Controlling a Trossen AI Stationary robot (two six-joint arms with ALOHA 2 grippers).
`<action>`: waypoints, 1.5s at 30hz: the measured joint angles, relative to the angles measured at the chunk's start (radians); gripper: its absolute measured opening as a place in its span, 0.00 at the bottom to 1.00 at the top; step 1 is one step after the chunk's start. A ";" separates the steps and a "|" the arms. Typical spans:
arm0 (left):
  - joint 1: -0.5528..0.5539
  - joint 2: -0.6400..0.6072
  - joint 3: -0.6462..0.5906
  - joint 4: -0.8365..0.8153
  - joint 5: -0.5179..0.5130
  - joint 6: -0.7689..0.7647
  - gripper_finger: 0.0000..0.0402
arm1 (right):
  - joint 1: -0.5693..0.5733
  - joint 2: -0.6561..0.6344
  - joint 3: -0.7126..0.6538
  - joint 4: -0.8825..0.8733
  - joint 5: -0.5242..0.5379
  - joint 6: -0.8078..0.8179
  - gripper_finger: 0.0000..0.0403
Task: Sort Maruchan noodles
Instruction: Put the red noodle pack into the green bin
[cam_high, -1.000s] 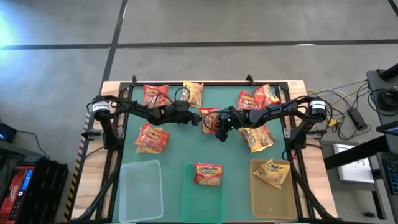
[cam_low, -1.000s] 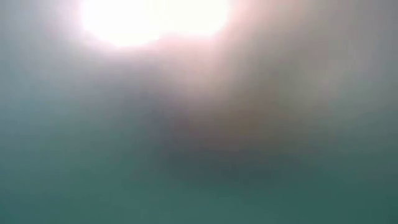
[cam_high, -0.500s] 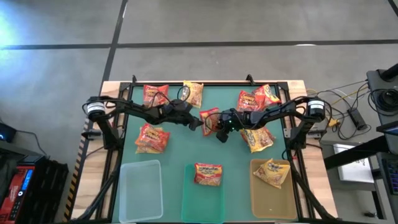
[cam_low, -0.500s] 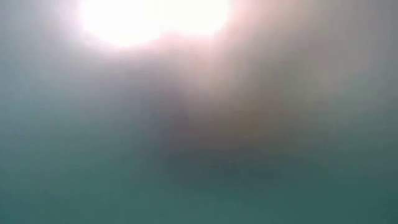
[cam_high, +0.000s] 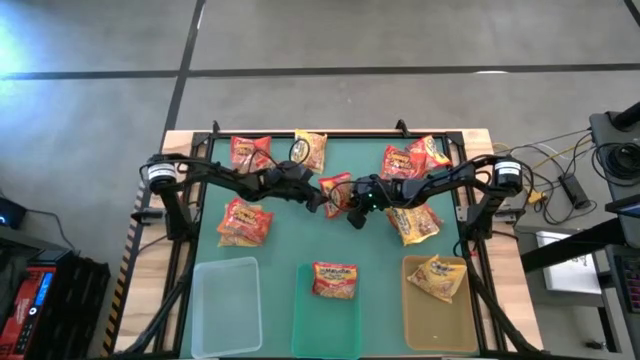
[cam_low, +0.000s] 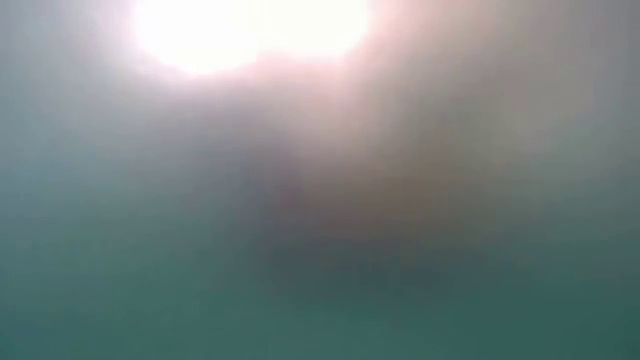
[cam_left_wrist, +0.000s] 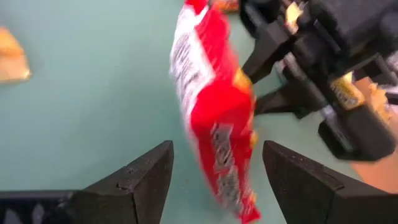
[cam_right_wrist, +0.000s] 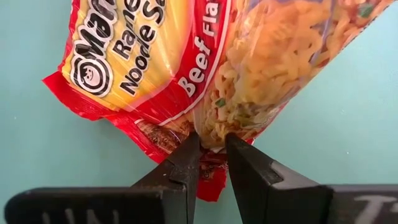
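Note:
A red Maruchan noodle packet (cam_high: 336, 192) with a yellow label (cam_right_wrist: 143, 50) is at the middle of the green table. My right gripper (cam_right_wrist: 211, 155) is shut on it, coming from the right (cam_high: 354, 198). My left gripper (cam_left_wrist: 214, 180) is open just left of it (cam_high: 318, 196). Its two fingers stand on either side of the packet's near edge (cam_left_wrist: 224, 155) without touching. Several more packets lie flat on the table. The low view is all blur. My right gripper pinches the packet's red edge seam (cam_right_wrist: 210, 138) between its two fingertips. The fingers come from the table's right, slanting down. The packet reaches away from the fingers and stands on edge (cam_left_wrist: 211, 106), seemingly clear of the table.
Red packets lie at the far left (cam_high: 250, 152), near left (cam_high: 243, 222) and far right (cam_high: 402, 160). Yellow ones lie at the far middle (cam_high: 310, 150) and the right (cam_high: 412, 222). Along the near edge stand a clear bin (cam_high: 225, 310), a green bin (cam_high: 305, 320) holding one packet (cam_high: 335, 280), and a yellow bin (cam_high: 440, 320) holding one (cam_high: 437, 277).
My left gripper has rolled at the wrist while staying in place beside the packet. The held packet has tipped a little in my right gripper. Neither gripper's gap has changed.

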 joint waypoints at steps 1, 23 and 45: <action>0.000 0.007 0.005 0.012 0.006 0.001 0.58 | 0.000 0.000 0.000 0.004 0.001 -0.001 0.18; 0.008 0.082 0.049 0.047 0.023 -0.005 0.11 | -0.002 -0.065 -0.002 -0.026 -0.056 -0.001 0.22; 0.016 0.010 0.049 0.130 0.411 -0.001 0.04 | 0.165 -0.417 -0.002 -0.467 -0.108 0.173 0.20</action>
